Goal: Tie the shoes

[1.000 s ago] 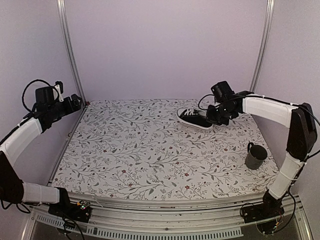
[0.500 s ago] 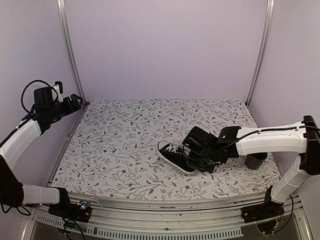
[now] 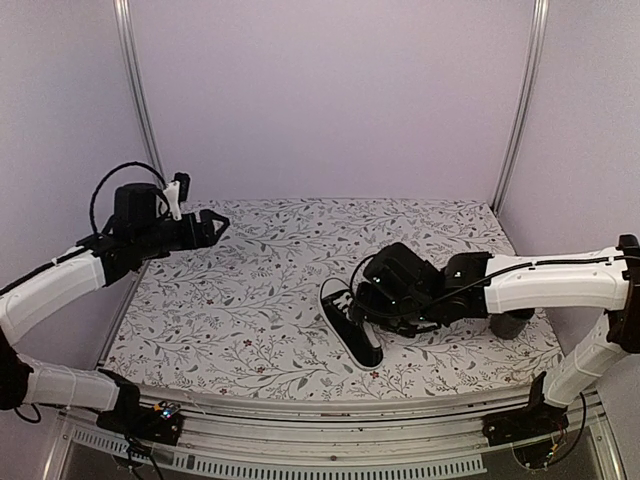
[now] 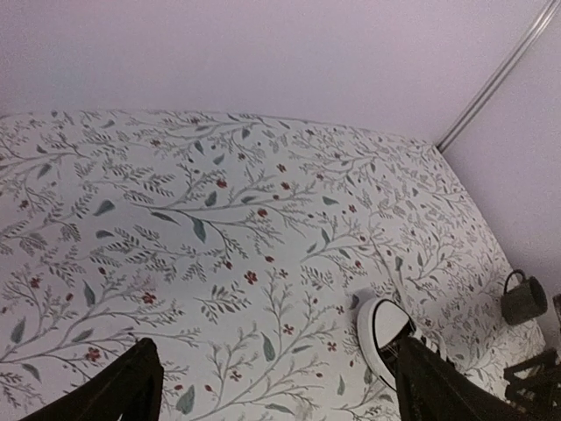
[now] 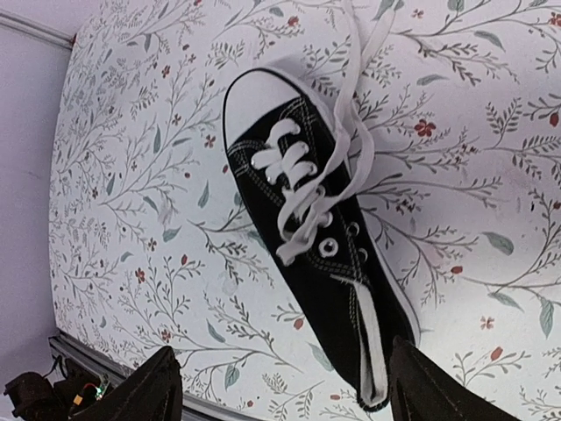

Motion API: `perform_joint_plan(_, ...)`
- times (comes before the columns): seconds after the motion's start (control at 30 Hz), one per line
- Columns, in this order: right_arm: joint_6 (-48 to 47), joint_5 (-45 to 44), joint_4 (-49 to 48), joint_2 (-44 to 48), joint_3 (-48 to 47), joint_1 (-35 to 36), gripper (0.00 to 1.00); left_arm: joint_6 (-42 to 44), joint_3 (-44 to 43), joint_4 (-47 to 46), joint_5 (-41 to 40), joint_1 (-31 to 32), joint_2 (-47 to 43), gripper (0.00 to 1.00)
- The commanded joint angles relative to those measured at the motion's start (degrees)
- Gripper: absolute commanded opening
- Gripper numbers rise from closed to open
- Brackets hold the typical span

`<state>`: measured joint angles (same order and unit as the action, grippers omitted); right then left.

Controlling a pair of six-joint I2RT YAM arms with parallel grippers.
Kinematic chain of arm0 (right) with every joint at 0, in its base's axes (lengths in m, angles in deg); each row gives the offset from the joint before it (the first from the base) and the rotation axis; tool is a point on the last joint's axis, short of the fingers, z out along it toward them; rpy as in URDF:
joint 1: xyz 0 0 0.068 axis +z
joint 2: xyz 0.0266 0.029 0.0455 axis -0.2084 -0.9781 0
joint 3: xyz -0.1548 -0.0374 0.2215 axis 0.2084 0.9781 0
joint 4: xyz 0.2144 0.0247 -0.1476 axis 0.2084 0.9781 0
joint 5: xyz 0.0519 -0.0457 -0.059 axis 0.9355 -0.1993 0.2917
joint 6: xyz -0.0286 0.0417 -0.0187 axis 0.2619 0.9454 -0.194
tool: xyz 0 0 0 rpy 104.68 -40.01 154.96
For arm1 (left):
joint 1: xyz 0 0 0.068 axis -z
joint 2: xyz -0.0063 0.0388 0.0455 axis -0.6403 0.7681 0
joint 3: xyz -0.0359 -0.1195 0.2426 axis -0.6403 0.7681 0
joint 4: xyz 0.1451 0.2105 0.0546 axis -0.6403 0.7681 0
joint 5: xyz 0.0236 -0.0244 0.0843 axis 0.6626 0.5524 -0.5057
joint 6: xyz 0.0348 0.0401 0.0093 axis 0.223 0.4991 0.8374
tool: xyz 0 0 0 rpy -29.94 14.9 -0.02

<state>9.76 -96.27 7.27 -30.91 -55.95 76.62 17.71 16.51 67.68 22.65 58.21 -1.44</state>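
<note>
Subject: one black shoe [image 5: 307, 237], upright on its sole on the floral surface [image 3: 250, 300], near the front edge and right of centre, heel towards the front edge. The white laces [image 5: 351, 140] are untied, with both free ends trailing loose past the toe cap.

Right end effector [image 5: 285, 368]: jaws wide, holding nothing, hovering directly over the shoe.

Left end effector [image 4: 279, 351]: jaws wide, empty, well apart from the shoe at the left of the surface.

A dark mug [image 4: 524, 298] stands apart to the right.

Assessment: the shoe appears light, with a soft canvas upper and a stiff sole, so it will likely slide when pulled. The laces are limp and flat. Recommended hold: one free lace end per end effector, away from the eyelets.
</note>
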Motion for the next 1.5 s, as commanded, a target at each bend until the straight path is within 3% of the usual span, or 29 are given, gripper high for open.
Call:
perform_joint_plan(0.0,-11.67,9.71,-12.25,2.5,6.67,-6.79,0.8,-12.27,8.85,-6.1,1.96,9.57,1.5,0.92)
perform_joint_plan(0.13,-15.4,15.45,-20.82,1.76,12.15,-9.48,0.79,-19.32,12.36,-14.17,1.13,19.56,5.68,0.92)
perform_joint_plan(0.27,-15.48,18.91,-26.39,-0.4,15.49,-10.02,0.76,-19.38,9.78,-15.81,-2.32,28.03,11.4,0.91)
perform_joint_plan(0.37,-15.44,24.0,-33.48,-2.8,18.23,-9.9,0.63,-19.84,8.63,-16.09,-3.9,30.32,13.66,0.91)
perform_joint_plan(0.5,-16.56,27.88,-37.73,-6.14,17.62,-7.34,0.59,-19.45,7.8,-15.77,-3.7,30.8,15.0,0.92)
perform_joint_plan(0.63,-19.44,25.55,-32.64,-7.56,12.0,-3.15,0.62,-15.29,3.87,-12.67,-3.53,30.84,16.34,0.92)
perform_joint_plan(0.73,-18.5,17.83,-24.97,-4.43,11.6,-3.2,0.73,-11.27,-0.59,-8.85,-3.97,30.87,18.28,0.92)
perform_joint_plan(0.87,-18.4,14.58,-21.14,5.12,15.86,-6.33,0.83,-6.25,-7.29,-4.29,-3.63,30.99,22.88,0.92)
perform_joint_plan(1.0,-19.27,13.35,-17.17,13.44,20.09,-12.42,0.84,-1.12,-15.33,-0.21,-3.34,32.55,30.34,0.9)
perform_joint_plan(1.27,-21.23,15.93,-14.16,21.52,26.96,-28.46,0.8,1.85,-35.87,12.73,-12.08,40.54,46.5,0.65)
perform_joint_plan(1.47,-21.79,17.04,-14.22,24.78,29.39,-31.75,0.79,3.63,-45.75,23.01,-21.15,45.25,56.98,0.55)
